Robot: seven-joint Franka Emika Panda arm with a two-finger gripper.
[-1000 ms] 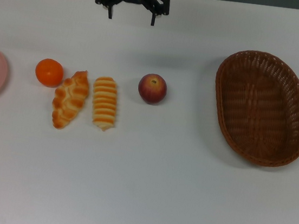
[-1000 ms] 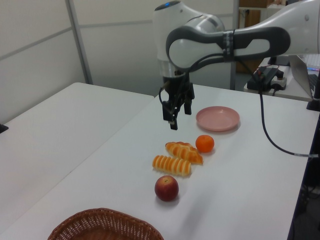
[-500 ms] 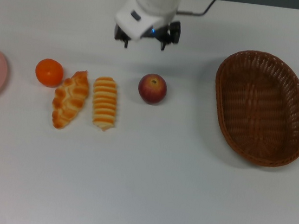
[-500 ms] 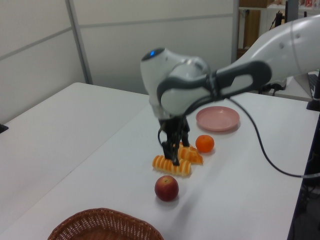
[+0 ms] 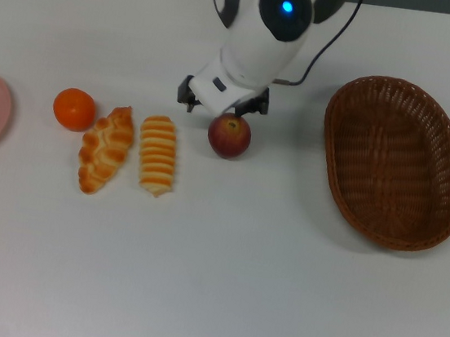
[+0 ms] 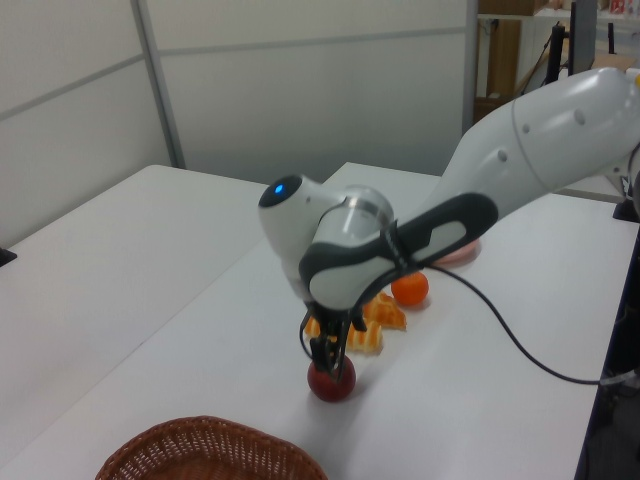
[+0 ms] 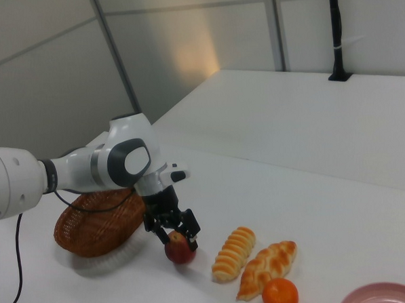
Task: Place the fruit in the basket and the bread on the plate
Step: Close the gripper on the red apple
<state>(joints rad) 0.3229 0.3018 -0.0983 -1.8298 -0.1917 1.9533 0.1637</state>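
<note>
Tool (image 7: 174, 234) low over the apple (image 5: 229, 135), fingers apart, not yet around it, not clamped. Striped loaf (image 5: 158, 154) near the tool; basket (image 5: 394, 162) well apart.

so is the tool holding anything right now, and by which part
Nothing is held yet. The tool is open, its fingers just above and behind the apple, which sits on the table.

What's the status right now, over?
Gripper open, nearing the apple from above. Apple on table, not lifted. Basket empty, path clear.
</note>
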